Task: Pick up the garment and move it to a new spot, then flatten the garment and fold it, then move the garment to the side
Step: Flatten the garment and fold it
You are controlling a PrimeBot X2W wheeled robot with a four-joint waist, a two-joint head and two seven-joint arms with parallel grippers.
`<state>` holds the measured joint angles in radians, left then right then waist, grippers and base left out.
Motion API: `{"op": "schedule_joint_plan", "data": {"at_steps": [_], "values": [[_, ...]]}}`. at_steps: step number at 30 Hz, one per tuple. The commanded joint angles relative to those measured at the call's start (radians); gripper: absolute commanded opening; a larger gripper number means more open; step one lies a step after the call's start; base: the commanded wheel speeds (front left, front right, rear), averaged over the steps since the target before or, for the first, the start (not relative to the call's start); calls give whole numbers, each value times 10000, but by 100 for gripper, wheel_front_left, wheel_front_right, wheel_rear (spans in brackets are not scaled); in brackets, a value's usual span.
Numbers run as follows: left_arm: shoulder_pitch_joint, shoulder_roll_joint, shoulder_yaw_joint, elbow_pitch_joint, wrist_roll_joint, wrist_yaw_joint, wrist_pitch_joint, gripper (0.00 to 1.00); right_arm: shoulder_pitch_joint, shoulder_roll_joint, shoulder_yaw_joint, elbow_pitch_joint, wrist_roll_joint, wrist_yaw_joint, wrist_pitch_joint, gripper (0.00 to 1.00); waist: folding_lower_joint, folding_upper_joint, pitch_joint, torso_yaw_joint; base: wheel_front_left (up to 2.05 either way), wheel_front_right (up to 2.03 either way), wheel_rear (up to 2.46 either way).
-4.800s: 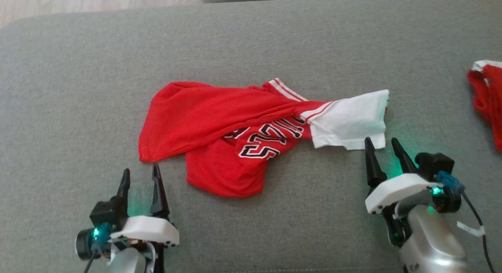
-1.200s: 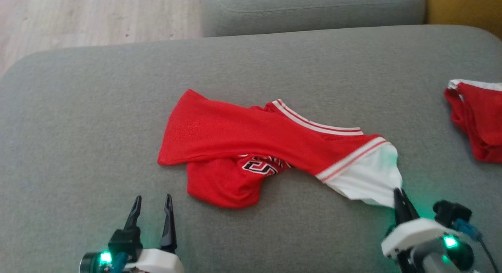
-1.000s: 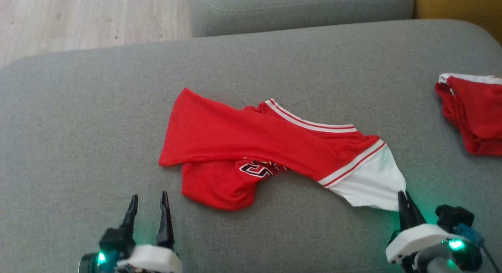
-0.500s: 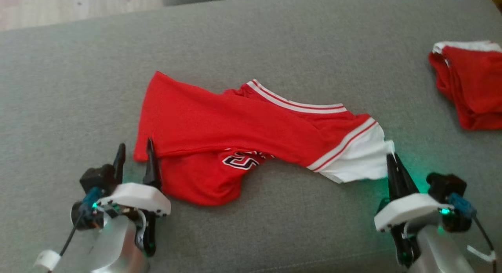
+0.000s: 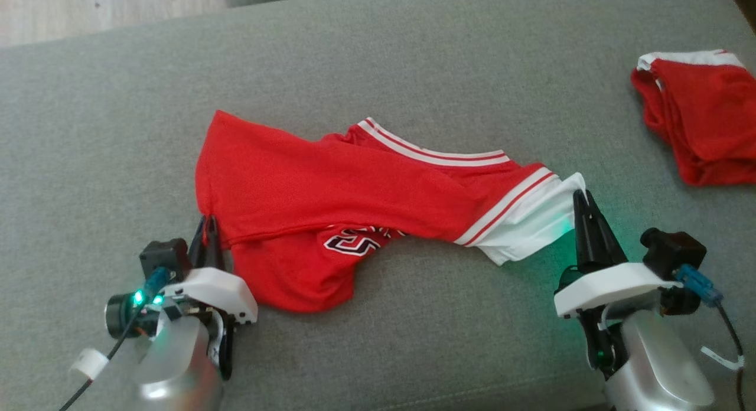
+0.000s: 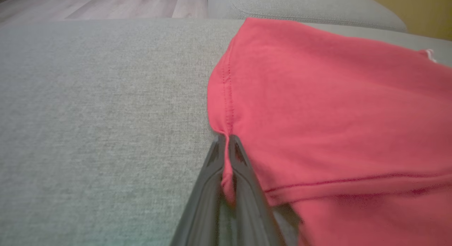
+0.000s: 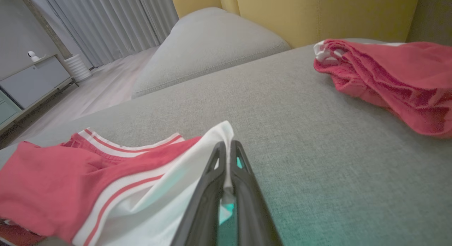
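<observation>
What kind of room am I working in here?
Probably a home living room: the work surface is a grey sofa cushion, with yellow upholstery, long curtains and a low cabinet on wood flooring beyond.

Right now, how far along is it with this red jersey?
Early days. Done: the left gripper is shut on a red corner of the jersey, the right gripper on its white sleeve. In hand: the pick-up; it lies crumpled on the grey cushion. Left: moving, flattening, folding, setting aside.
</observation>
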<state>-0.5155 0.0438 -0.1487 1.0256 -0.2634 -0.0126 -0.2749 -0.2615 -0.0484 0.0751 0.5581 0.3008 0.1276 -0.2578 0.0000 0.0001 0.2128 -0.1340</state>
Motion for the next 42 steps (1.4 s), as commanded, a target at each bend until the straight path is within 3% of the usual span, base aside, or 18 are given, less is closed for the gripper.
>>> {"op": "schedule_joint_plan", "data": {"at_steps": [1, 8, 12, 20, 25, 33, 42], "values": [[284, 90, 128, 199, -22, -57, 131, 0, -251, -20, 227, -306, 55, 31, -40, 0, 0, -1, -120, 71, 0, 0, 0], [519, 134, 509, -2060, 74, -11, 131, 0, -531, -19, 196, -772, 275, 31, -40, 0, 0, -1, -989, 402, 0, 0, 0], [316, 476, 682, -3276, 417, -113, 131, 0, -1150, -86, 189, -1127, 522, 31, -40, 0, 0, -1, -1720, 568, 0, 0, 0], [-1015, 1083, 475, -4927, 781, -690, 150, 0, -2813, -899, 412, -2065, 1489, 31, -40, 0, 0, -1, -2669, 1016, 0, 0, 0], [-2014, 1541, 425, -5746, 722, -852, 726, 0, -3991, -1391, 608, -2677, 1913, 31, 216, 0, 0, -1, -3011, 1155, 0, 0, 0], [-3230, 1993, 460, -6628, 680, -845, 1842, 0, -5697, -1559, 712, -2679, 1726, 31, 972, 0, 0, -1, -2720, 1306, 0, 0, 0], [-4776, 1914, 574, -5253, 792, -290, 1464, 0, -8346, -1318, 686, -422, 670, 31, 485, 0, 0, -1, -1123, 1285, 0, 0, 0]]}}
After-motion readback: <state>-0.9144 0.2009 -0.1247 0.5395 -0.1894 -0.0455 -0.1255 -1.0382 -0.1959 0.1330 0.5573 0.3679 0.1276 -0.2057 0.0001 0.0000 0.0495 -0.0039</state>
